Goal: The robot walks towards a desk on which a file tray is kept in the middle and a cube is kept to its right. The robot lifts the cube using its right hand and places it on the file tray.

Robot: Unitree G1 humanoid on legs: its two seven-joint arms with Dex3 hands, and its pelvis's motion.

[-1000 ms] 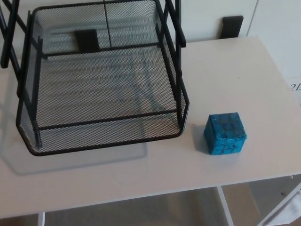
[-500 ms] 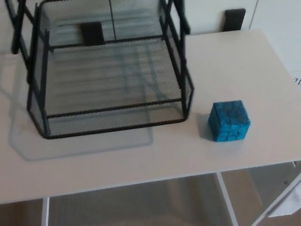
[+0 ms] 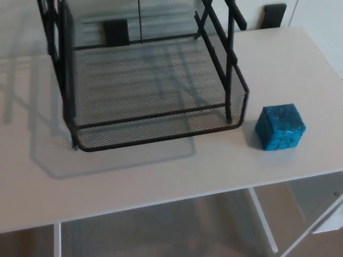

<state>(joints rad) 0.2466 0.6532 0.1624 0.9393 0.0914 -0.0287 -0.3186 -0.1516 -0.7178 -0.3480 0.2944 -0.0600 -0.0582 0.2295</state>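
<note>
— Cube (image 3: 280,127) lifted yet?
— No, it sits on the bench (image 3: 161,176), just right of the file tray (image 3: 161,128). Neither hand shows; grasp and placing are both left to do.

No legible text or labels anywhere.

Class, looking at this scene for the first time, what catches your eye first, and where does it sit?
The bright blue cube stands out, alone on the white desk towards its right edge. Beside it, to the left and apart from it, a large black wire-mesh file tray fills the middle of the desk, empty. No robot hand is in view.
</note>
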